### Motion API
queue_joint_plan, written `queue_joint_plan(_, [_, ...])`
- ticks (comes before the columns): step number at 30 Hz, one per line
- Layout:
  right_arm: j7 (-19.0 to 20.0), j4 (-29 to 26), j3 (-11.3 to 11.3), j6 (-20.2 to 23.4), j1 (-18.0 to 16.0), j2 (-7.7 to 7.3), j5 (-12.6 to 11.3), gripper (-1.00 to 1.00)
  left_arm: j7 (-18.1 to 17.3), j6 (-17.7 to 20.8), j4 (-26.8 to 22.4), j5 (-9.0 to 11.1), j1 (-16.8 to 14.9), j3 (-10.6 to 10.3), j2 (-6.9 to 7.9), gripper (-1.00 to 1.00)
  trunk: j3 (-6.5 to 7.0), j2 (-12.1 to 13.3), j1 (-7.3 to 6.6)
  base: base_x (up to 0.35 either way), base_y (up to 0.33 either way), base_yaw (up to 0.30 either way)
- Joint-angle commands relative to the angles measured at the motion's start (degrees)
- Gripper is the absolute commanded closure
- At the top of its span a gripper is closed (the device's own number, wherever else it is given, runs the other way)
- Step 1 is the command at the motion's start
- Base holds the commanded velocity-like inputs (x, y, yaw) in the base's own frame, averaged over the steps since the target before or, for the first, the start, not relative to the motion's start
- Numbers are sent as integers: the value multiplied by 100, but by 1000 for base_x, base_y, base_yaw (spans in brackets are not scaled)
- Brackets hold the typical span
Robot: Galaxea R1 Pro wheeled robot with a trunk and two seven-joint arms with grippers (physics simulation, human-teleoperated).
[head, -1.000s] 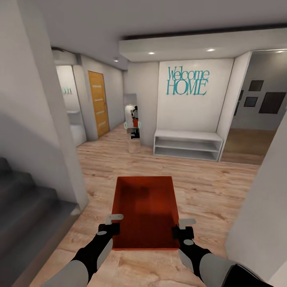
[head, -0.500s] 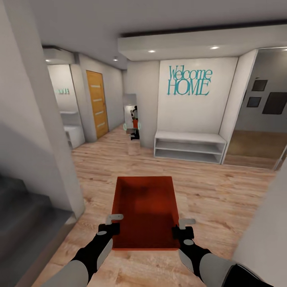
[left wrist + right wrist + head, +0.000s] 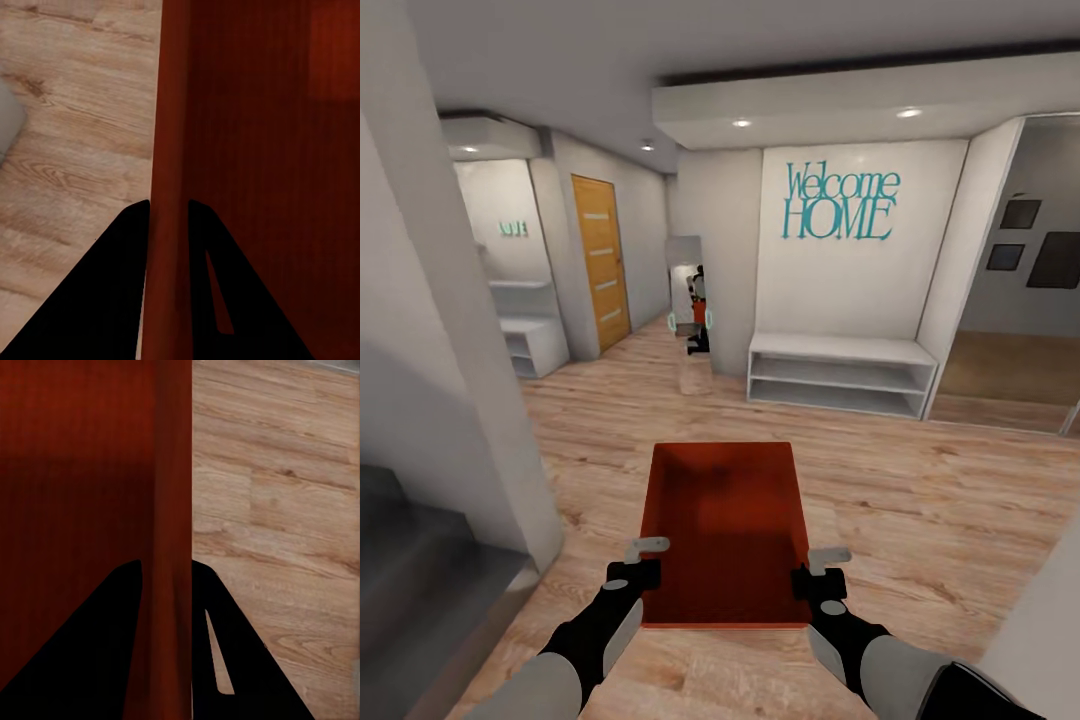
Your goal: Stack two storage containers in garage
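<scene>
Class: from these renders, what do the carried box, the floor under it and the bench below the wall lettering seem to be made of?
Box: probably matte plastic; plain orange-red, thin walls, no grain.
Floor: light wood planks or laminate; grain and seams show.
Bench: likely white-painted board; flat, even, no texture.

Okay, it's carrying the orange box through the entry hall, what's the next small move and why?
Probably keep rolling forward, grip unchanged: the left gripper and right gripper each clamp a side wall of the storage container, and light wood floor, not garage concrete, lies ahead.
</scene>
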Motion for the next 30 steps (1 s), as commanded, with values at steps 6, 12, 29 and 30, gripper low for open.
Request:
queue_joint_plan(6, [-16, -3, -365, -58, -8, -44, -45, 100, 108, 43, -7, 19, -3, 79, 37, 100, -11, -10, 6, 322, 0, 0])
queue_joint_plan(12, [-16, -3, -366, -57, -8, -44, -45, 100, 108, 43, -7, 19, -3, 79, 32, 100, -11, -10, 6, 322, 0, 0])
queue_joint_plan(29, [-16, -3, -365, -66, -8, -44, -45, 100, 109, 43, -15, 19, -3, 74, 28, 100, -11, -10, 6, 322, 0, 0])
queue_joint_plan(30, [-16, -3, -365, -66, -8, -44, -45, 100, 109, 43, -13, 19, -3, 75, 28, 100, -11, -10, 6, 322, 0, 0])
